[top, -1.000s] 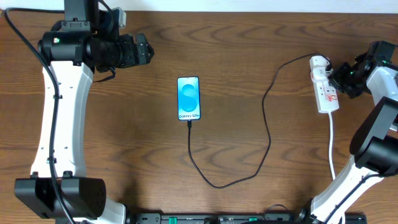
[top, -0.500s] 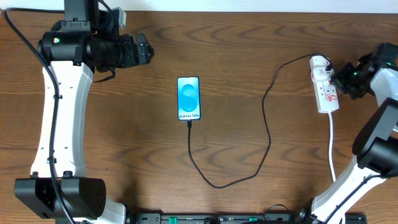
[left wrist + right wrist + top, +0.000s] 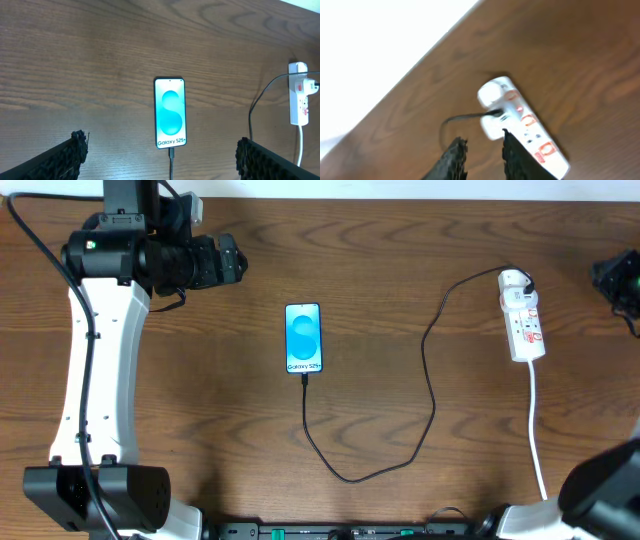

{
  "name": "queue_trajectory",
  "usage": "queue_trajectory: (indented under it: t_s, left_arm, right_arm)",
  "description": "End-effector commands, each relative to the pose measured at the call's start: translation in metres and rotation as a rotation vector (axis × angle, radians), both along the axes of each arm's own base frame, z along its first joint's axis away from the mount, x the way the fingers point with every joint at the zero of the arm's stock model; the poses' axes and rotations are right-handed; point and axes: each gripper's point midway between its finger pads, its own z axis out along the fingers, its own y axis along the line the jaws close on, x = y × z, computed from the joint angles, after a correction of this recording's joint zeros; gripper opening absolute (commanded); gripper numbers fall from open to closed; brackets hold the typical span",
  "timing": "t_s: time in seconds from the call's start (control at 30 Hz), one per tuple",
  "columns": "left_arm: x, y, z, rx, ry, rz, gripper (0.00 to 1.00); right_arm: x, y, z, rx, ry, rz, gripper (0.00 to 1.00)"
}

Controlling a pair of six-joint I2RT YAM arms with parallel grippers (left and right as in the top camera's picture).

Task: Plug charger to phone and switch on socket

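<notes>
Thin black charger cable (image 3: 431, 390) meets the slim blue-screened phone (image 3: 304, 337); white power strip (image 3: 523, 328) has red markings: probably finished. Left pincer (image 3: 161, 146) gapes, right pincer (image 3: 484, 144) stands slightly parted, both empty; parking remains.

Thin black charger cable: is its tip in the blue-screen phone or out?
In: the thin black charger cable enters the bottom edge of the slim blue-screen phone.

Left gripper (image 3: 162, 156) wide apart, right gripper (image 3: 484, 156) only narrowly parted, both aloft.
</notes>
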Motion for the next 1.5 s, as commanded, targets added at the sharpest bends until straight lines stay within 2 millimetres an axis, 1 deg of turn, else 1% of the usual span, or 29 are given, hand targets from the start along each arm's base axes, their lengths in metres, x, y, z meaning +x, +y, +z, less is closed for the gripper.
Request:
queue_trajectory:
  t_s: [0.0,0.03,0.07,0.2,0.27,0.33,0.4,0.43,0.47,0.6,0.63,0.67,0.7,0.83,0.93,1.03,1.23,1.37,1.47]
  left_arm:
    - [-0.002,0.001,0.001,0.009,-0.005,-0.005,0.96]
    - [-0.002,0.001,0.001,0.009,-0.005,-0.005,0.96]
    - [-0.002,0.001,0.001,0.009,-0.005,-0.005,0.96]
    - [-0.002,0.001,0.001,0.009,-0.005,-0.005,0.96]
    - [-0.002,0.001,0.001,0.009,-0.005,-0.005,0.96]
    - [-0.002,0.001,0.001,0.009,-0.005,-0.005,0.96]
    - [-0.002,0.001,0.001,0.009,-0.005,-0.005,0.96]
    - [-0.002,0.001,0.001,0.009,-0.005,-0.005,0.96]
    - [-0.002,0.001,0.001,0.009,-0.005,-0.005,0.96]
    - [-0.002,0.001,0.001,0.009,-0.005,-0.005,0.96]
    - [-0.002,0.001,0.001,0.009,-0.005,-0.005,0.96]
    - [-0.002,0.001,0.001,0.009,-0.005,-0.005,0.96]
    - [-0.002,0.001,0.001,0.009,-0.005,-0.005,0.96]
    - [-0.002,0.001,0.001,0.009,-0.005,-0.005,0.96]
    - [-0.002,0.001,0.001,0.009,-0.005,-0.005,0.96]
    - [-0.002,0.001,0.001,0.009,-0.005,-0.005,0.96]
    - [-0.002,0.001,0.001,0.009,-0.005,-0.005,0.96]
    - [-0.002,0.001,0.001,0.009,-0.005,-0.005,0.96]
    - [-0.002,0.001,0.001,0.009,-0.005,-0.005,0.96]
  right_arm:
    - [-0.007,0.041,0.041,-0.124,-0.088,0.176,0.29]
    - [-0.01,0.051,0.049,-0.148,-0.103,0.208,0.31]
    - [-0.017,0.073,0.064,-0.19,-0.133,0.273,0.35]
    - [-0.033,0.118,0.085,-0.257,-0.174,0.409,0.4]
    - [-0.041,0.138,0.09,-0.281,-0.182,0.475,0.43]
    - [-0.052,0.159,0.091,-0.296,-0.179,0.542,0.49]
    - [-0.065,0.176,0.089,-0.316,-0.153,0.596,0.54]
    - [-0.07,0.182,0.087,-0.327,-0.139,0.616,0.55]
    - [-0.075,0.187,0.085,-0.336,-0.13,0.638,0.58]
    - [-0.085,0.195,0.08,-0.343,-0.093,0.669,0.65]
    - [-0.088,0.196,0.078,-0.338,-0.084,0.672,0.7]
    - [-0.09,0.197,0.077,-0.33,-0.075,0.675,0.81]
    - [-0.093,0.199,0.075,-0.317,-0.065,0.684,0.99]
    - [-0.104,0.2,0.065,-0.29,-0.007,0.694,0.99]
    - [-0.116,0.201,0.056,-0.261,0.053,0.704,0.99]
    - [-0.123,0.201,0.051,-0.247,0.087,0.708,0.99]
    - [-0.124,0.196,0.048,-0.266,0.108,0.692,0.99]
    - [-0.124,0.189,0.046,-0.297,0.126,0.668,0.99]
    - [-0.123,0.189,0.046,-0.3,0.125,0.666,0.99]
